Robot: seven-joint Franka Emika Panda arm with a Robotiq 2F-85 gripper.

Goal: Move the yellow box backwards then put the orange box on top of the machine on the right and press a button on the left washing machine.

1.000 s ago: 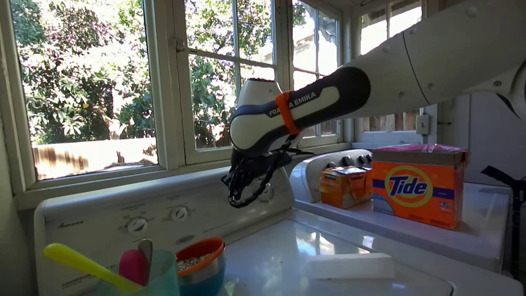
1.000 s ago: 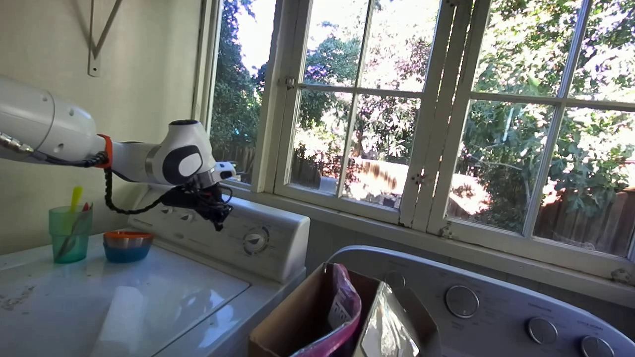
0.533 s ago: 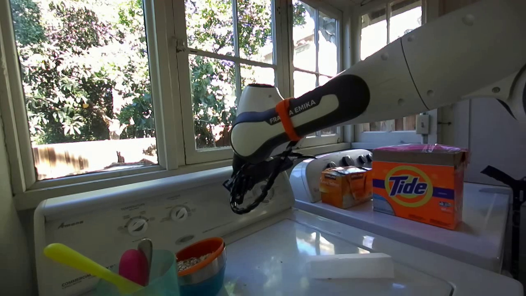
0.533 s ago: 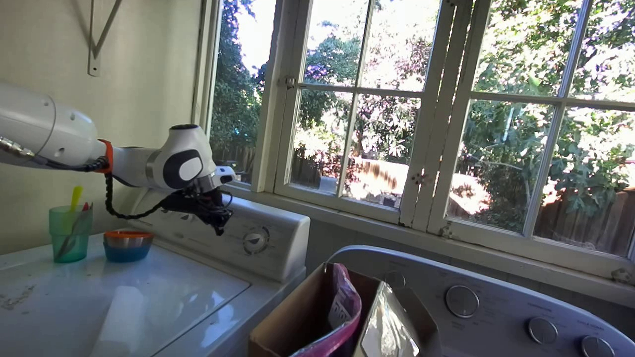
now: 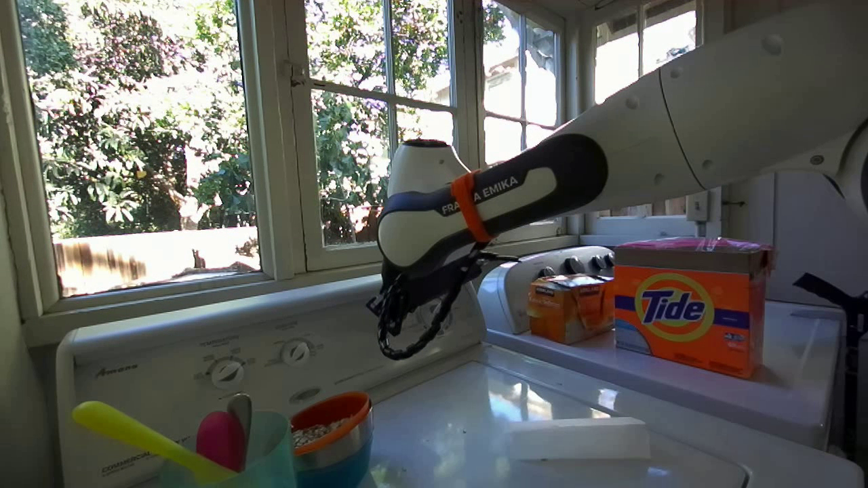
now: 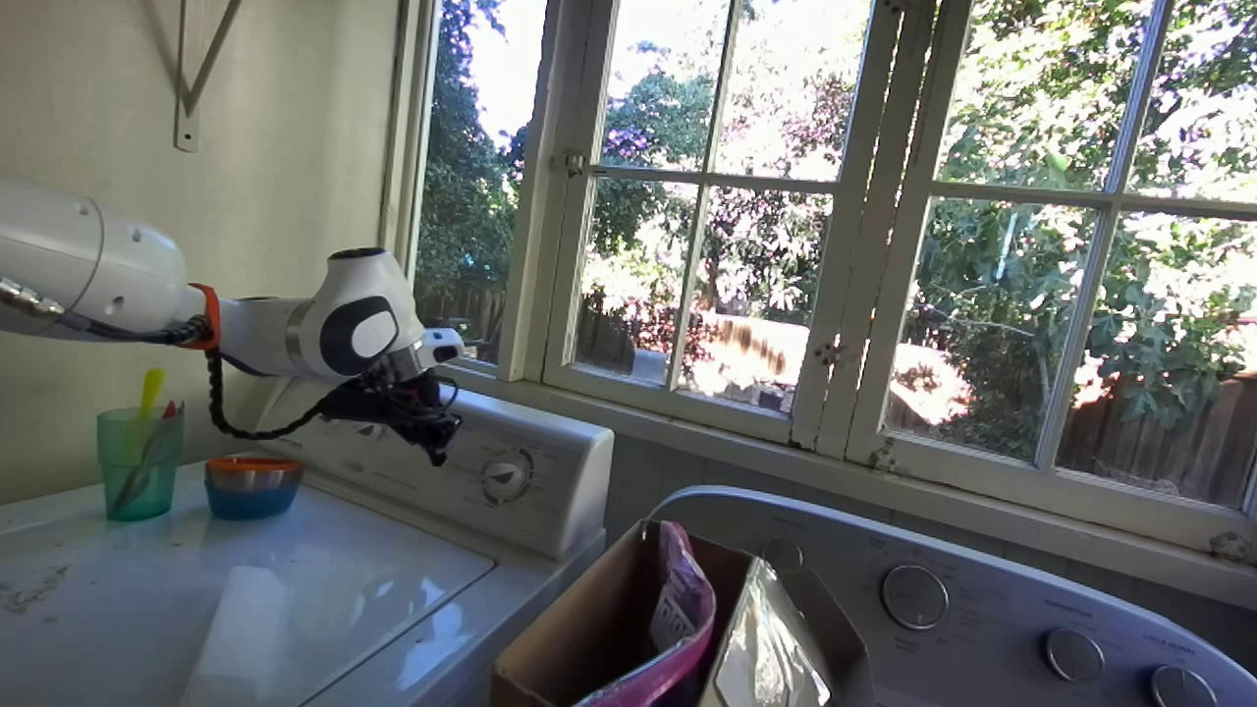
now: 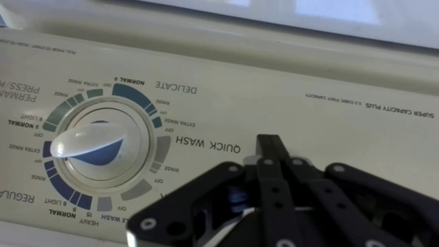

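Near the knob, the gripper is closed on nothing. Expect rigid, slick plastic with stiff travel; press squarely at its middle.

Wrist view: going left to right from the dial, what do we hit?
Dial → upside-down "QUICK WASH" label → hand's shut fingertips → upside-down "SUPER CAPACITY PLUS" print.
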